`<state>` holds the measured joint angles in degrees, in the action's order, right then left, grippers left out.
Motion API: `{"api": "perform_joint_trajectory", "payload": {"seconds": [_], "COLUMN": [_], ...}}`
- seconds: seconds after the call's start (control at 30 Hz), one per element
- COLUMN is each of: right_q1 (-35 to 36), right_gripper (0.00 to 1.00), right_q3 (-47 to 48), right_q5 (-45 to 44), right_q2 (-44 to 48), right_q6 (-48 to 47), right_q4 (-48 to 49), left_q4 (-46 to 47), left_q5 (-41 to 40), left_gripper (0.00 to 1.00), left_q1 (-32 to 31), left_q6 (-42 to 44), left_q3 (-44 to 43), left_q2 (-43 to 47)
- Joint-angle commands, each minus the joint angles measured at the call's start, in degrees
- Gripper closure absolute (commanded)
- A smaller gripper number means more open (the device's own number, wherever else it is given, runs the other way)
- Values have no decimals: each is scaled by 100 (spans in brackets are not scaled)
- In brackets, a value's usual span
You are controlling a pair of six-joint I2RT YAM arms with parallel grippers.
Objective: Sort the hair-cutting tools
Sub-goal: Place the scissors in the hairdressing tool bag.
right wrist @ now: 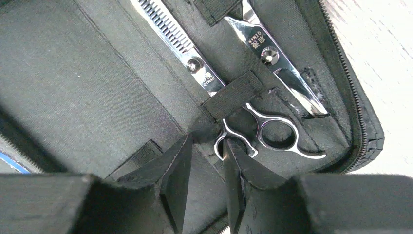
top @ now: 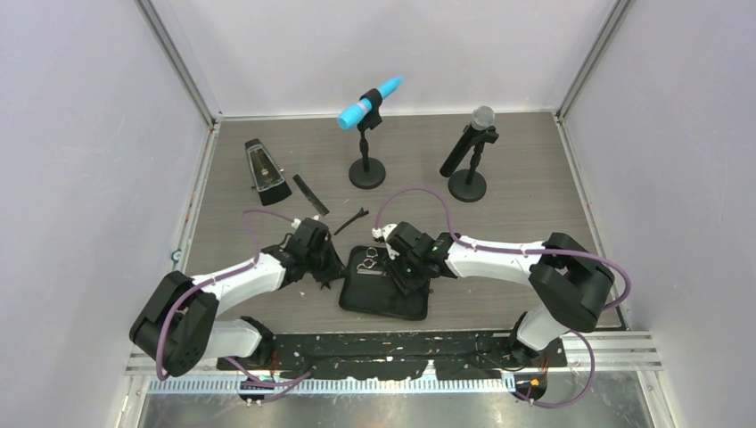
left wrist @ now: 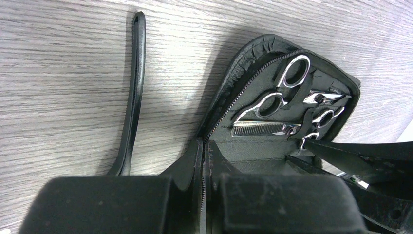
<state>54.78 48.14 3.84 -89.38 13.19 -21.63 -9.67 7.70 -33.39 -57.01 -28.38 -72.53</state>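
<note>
**Inspector:** Right pincer [right wrist: 207, 146], condition?

**Recorder:** Fingers narrowly apart, lowered into the open zip case [top: 392, 301]. One ring handle of the toothed scissors [right wrist: 197, 66] sits in the gap, against one finger. The other finger stands clear of the metal, so nothing is clamped.

**Inspector:** The second pair?

**Recorder:** The plain scissors [right wrist: 272, 61] lie just beside the first pair, toward the zip edge and turned the opposite way. Their point rests near the toothed pair's outer ring. A black elastic strap [right wrist: 233, 95] crosses the toothed pair just above its handles.

**Inspector:** Left pincer [left wrist: 204, 144]?

**Recorder:** Closed tight on the case's zipped rim.

**Inspector:** Other tools?

**Recorder:** One hair clip [top: 351, 221] lies on the bare surface [top: 517, 205] just beyond the case, between the two wrists. The comb [top: 309, 193] lies farther back, just beside the base of the metronome [top: 266, 167] with its near end close to the left pincer.

**Inspector:** Surface and room?

**Recorder:** The surface is grey wood-grain. Pale walls enclose it on three sides, with metal frame posts at the back corners. A blue microphone [top: 368, 102] and a black microphone [top: 470, 143] with a silver head stand toward the back, each on a round-based stand.
</note>
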Motion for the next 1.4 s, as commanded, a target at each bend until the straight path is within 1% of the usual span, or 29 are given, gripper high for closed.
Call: {"api": "perform_joint_trajectory", "payload": {"seconds": [0.0, 0.13, 0.23, 0.37, 0.47, 0.57, 0.67, 0.73, 0.83, 0.87, 0.9, 0.97, 1.03, 1.1, 1.17, 1.27, 1.37], "right_q1": [111, 111, 111, 111, 111, 67, -98, -341, -752, -799, -857, -891, -913, -937, -971, -1015, -1030], "right_gripper": [62, 62, 60, 54, 42, 35, 33, 33, 33, 33, 32, 33, 33, 32, 32, 32, 32], "right_q3": [162, 235, 224, 238, 267, 197, 19, -160, -464, -512, -574, -620, -662, -710, -758, -803, -880], "right_q5": [428, 368, 299, 37, -457, -1004, -1273, -1307, -1093, -1063, -1033, -1062, -1090, -1114, -1142, -1152, -1179], "right_q2": [-181, -272, -104, 450, 872, 1318, 1559, 1613, 1709, 1798, 1848, 2012, 2172, 2285, 2336, 2369, 2439], "right_q6": [444, 452, 476, 444, 411, 462, 670, 807, 894, 902, 899, 853, 806, 721, 699, 701, 756], "right_q4": [574, 499, 363, -24, -414, -639, -753, -736, -564, -532, -486, -460, -433, -419, -398, -361, -263], "left_q4": [413, 398, 334, 257, 255, 276, 409, 526, 549, 535, 461, 173, -357, -1056, -1756, -2664, -3379], "left_q5": [214, 187, 112, 51, 39, 54, 99, 104, 221, 242, 235, 87, -260, -776, -1224, -1662, -1953], "left_gripper": [100, 100, 100, 100, 99, 99, 98, 97, 91, 86, 76, 66, 58, 51, 46, 36, 34], "left_q1": [-138, -140, -137, -137, -142, -141, -182, -274, -443, -461, -466, -463, -450, -454, -437, -367, -293], "left_q6": [-202, -198, -186, -139, -128, -152, -256, -348, -440, -464, -471, -410, -181, 123, 500, 945, 1235], "left_q3": [-113, -92, -89, -127, -140, -163, -196, -258, -485, -536, -559, -611, -736, -911, -1123, -1388, -1480], "left_q2": [24, 79, 136, 166, 160, 131, 63, -39, -230, -256, -232, -43, 287, 682, 1057, 1416, 1539]}}
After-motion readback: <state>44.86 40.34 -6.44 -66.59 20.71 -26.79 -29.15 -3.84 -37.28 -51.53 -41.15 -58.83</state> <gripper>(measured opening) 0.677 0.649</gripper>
